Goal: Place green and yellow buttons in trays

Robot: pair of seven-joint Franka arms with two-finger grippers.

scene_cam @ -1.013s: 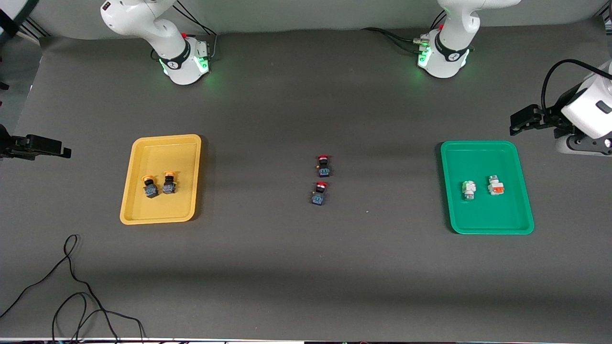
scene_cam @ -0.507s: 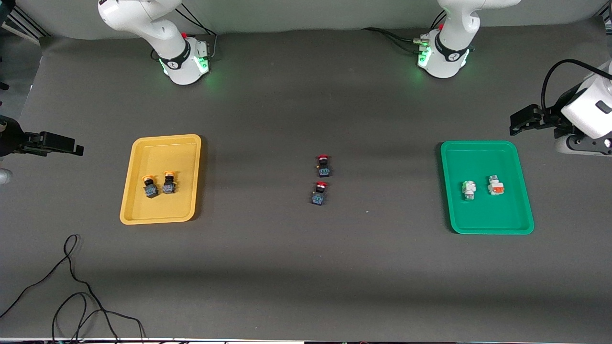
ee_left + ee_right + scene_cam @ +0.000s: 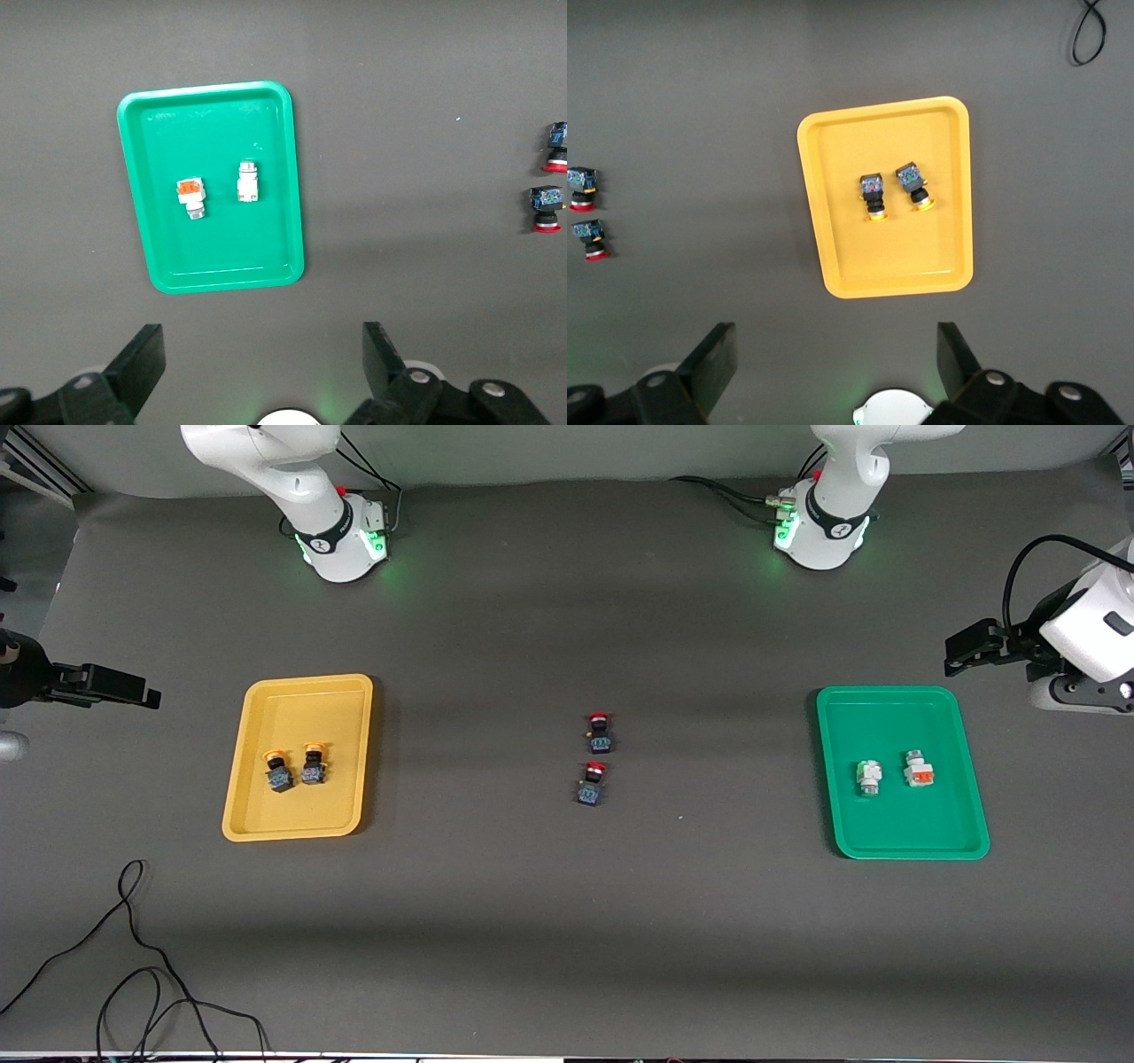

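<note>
The yellow tray point(image 3: 301, 708) at the right arm's end holds two yellow-capped buttons point(image 3: 278, 771) point(image 3: 313, 764). The green tray point(image 3: 895, 726) at the left arm's end holds two white buttons, one green-marked point(image 3: 868, 777) and one orange-marked point(image 3: 919, 769). My left gripper point(image 3: 966, 646) hangs high over the table's edge beside the green tray, open and empty point(image 3: 262, 354). My right gripper point(image 3: 124, 689) hangs high beside the yellow tray, open and empty point(image 3: 833, 354). The wrist views show the green tray point(image 3: 213, 248) and the yellow tray point(image 3: 895, 257) below.
Two red-capped black switches point(image 3: 600, 732) point(image 3: 592, 783) lie at the table's middle, between the trays. A loose black cable point(image 3: 133, 948) lies near the front camera at the right arm's end. The arm bases point(image 3: 341, 536) point(image 3: 819, 527) stand along the table's back edge.
My right gripper has moved a little toward the yellow tray and slightly up in the front view. My left arm, the trays and the buttons have not moved.
</note>
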